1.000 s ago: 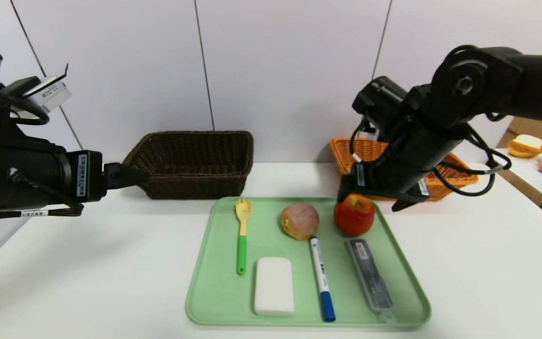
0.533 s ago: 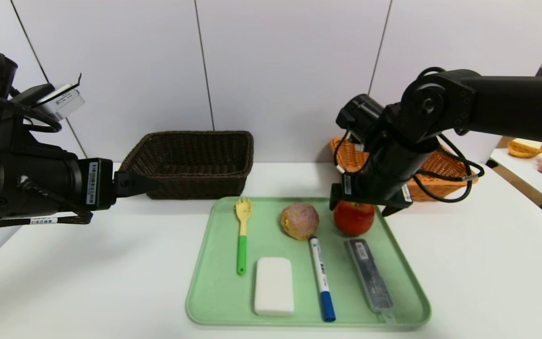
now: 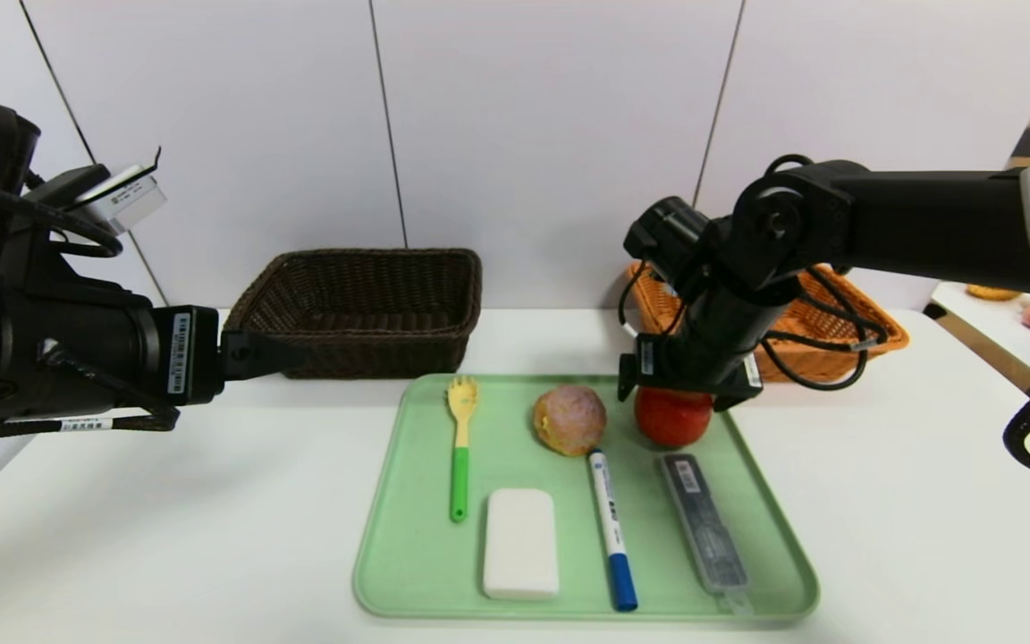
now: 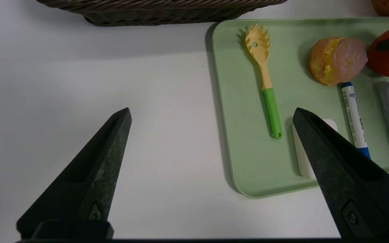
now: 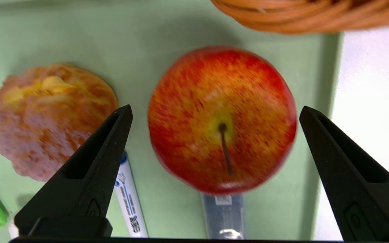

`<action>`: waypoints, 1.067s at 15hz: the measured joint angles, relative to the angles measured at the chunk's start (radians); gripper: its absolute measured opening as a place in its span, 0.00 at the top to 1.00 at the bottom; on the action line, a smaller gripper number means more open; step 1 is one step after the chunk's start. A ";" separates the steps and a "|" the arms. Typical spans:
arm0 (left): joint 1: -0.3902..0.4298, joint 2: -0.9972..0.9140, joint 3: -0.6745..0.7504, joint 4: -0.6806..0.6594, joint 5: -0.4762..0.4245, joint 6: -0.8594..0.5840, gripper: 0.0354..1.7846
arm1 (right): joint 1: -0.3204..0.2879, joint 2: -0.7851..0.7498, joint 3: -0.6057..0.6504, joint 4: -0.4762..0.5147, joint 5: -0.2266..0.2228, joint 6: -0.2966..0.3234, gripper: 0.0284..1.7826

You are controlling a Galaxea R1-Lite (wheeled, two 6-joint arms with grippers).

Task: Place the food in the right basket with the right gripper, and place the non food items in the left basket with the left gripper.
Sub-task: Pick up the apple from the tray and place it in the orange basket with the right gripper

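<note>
My right gripper hangs directly above the round red-and-yellow apple, its two black fingers spread wide, one on each side of the fruit and neither touching it. The step in hand, as I judge it, is the first food pick: I am lined up over the apple and have not yet closed on it. The next move calls for a descent until the fingertips pass the apple's widest part, then a firm squeeze (its skin looks smooth, so a shallow grip could slip).

The apple sits stem-up at the far right corner of the pale green plastic tray, just beside the crusty pinkish bread bun and close in front of the orange wicker basket where it belongs.

My left gripper waits off the tray's left side, near the dark brown wicker basket, fingers apart and empty.
</note>
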 joint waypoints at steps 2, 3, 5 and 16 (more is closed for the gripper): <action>0.000 0.000 0.004 0.001 0.000 -0.001 0.06 | -0.003 0.016 0.000 -0.010 -0.002 0.000 0.04; 0.000 0.000 0.008 0.000 -0.001 -0.001 0.06 | -0.005 0.022 0.000 -0.010 -0.001 0.000 0.04; 0.000 -0.001 0.011 0.000 -0.005 -0.002 0.06 | -0.008 0.031 0.000 -0.010 -0.003 -0.001 0.04; 0.000 -0.005 0.030 0.000 -0.010 -0.010 0.06 | -0.008 0.023 0.000 -0.010 0.023 0.016 0.32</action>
